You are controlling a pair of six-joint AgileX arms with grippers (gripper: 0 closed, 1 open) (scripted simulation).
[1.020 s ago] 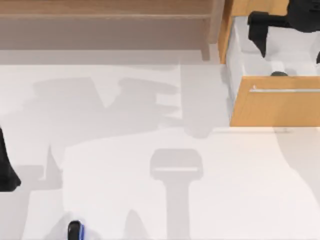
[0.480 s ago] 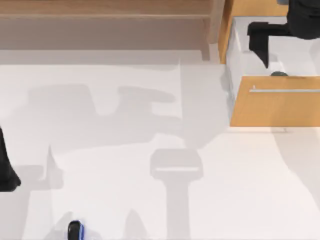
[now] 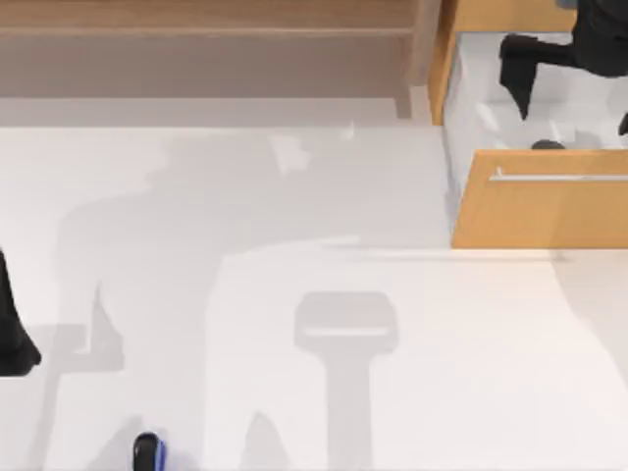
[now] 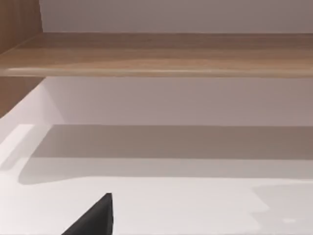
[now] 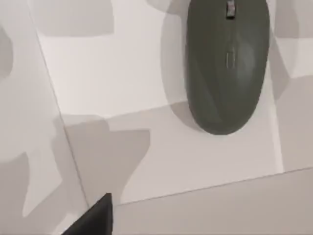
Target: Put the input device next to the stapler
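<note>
the right gripper [image 3: 525, 74] has slid a little further right and up over the open wooden drawer [image 3: 540, 211] since half a second ago, its dark finger now hanging nearer the drawer's back corner than before. the big grey shadows on the white table top [image 3: 294, 275] have swung with it: the jagged arm shadow that lay across the middle has drawn away from the table's left side into 1 broad patch.

the stapler, a small black body with a bright blue side stripe and rounded end [image 3: 148, 453], has not budged; it sits at the near edge of the table, toward the left, cut off by the frame. the left gripper [image 3: 12, 329] is parked at the table's left edge where it was, and whether its fingers are apart or closed cannot be told.

in the right wrist view the input device, a smooth dark grey oval computer mouse [image 5: 228, 63], lies on the white floor of the drawer, scroll wheel visible at its far tip, with nothing touching it. in the top view just a dark sliver of it [image 3: 548, 145] peeks out behind the drawer's wooden front panel. 1 dark fingertip [image 5: 95, 218] shows at the wrist view's edge, well apart from the mouse; how wide that gripper stands cannot be told.

the drawer front carries a slim silver bar handle [image 3: 559, 178]. no brand, label or writing can be read on anything.
</note>
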